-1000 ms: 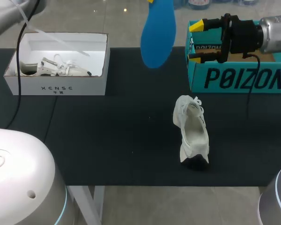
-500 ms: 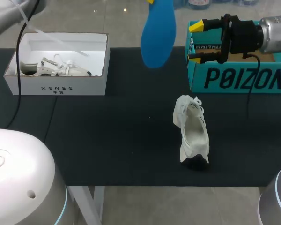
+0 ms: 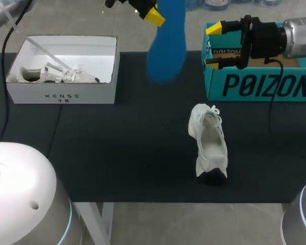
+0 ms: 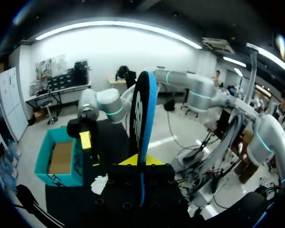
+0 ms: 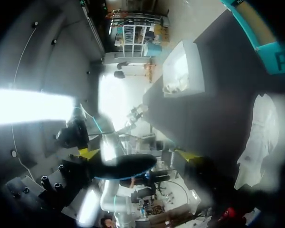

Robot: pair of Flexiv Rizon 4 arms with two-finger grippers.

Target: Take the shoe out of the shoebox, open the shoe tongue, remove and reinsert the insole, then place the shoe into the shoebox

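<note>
A blue insole point(image 3: 166, 48) hangs in the air above the table's far edge, with my left gripper point(image 3: 154, 17) shut on its upper end. In the left wrist view the insole point(image 4: 143, 114) stands edge-on between the fingers. The white shoe point(image 3: 210, 145) lies on the black table point(image 3: 117, 148), opening upward, with nothing touching it. My right gripper point(image 3: 212, 45) stands open in front of the teal shoebox point(image 3: 260, 84), just right of the insole and apart from it. The right wrist view shows the insole point(image 5: 126, 166) ahead and the shoe point(image 5: 262, 135) off to one side.
A white box point(image 3: 61, 94) holding another pale shoe point(image 3: 58, 74) stands at the table's far left. The teal shoebox sits at the far right corner. The table's front edge runs just below the white shoe.
My left gripper has come down into the head view, and the insole has swung slightly left and lower. The right arm and the shoe have not moved.
</note>
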